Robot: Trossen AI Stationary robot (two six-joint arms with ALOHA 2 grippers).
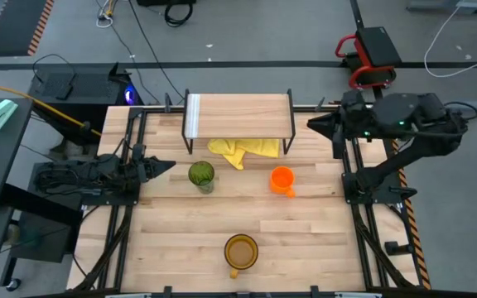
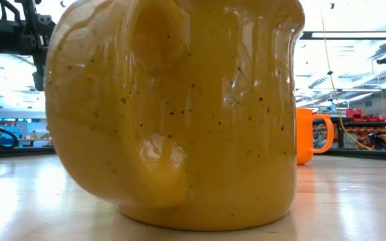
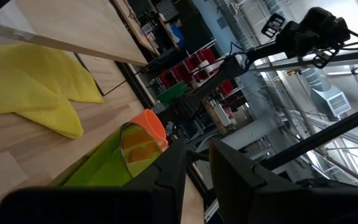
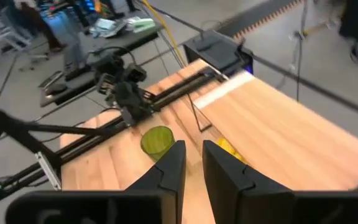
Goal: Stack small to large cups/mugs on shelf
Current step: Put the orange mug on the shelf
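Observation:
The shelf [image 1: 238, 114] stands at the table's far middle, with a yellow cloth [image 1: 243, 150] lying under its front. The green tumbler [image 1: 201, 175] and the small orange mug [image 1: 281, 180] stand upright on the table in front of it. The amber mug [image 1: 240, 251] stands near the front edge and fills the low view [image 2: 179, 114]. My left gripper [image 1: 166, 165] [image 3: 195, 163] hangs level above the table's left, pointing at the tumbler [image 3: 104, 167], its fingers a narrow gap apart and empty. My right gripper [image 1: 317, 124] [image 4: 193, 163] hangs raised over the table's far right edge, narrowly open and empty.
Black frame rails run along both sides of the table [image 1: 180, 240]. Free board lies between the tumbler, the orange mug and the amber mug. Beyond the table are a red cart [image 1: 369, 58], cables and desks.

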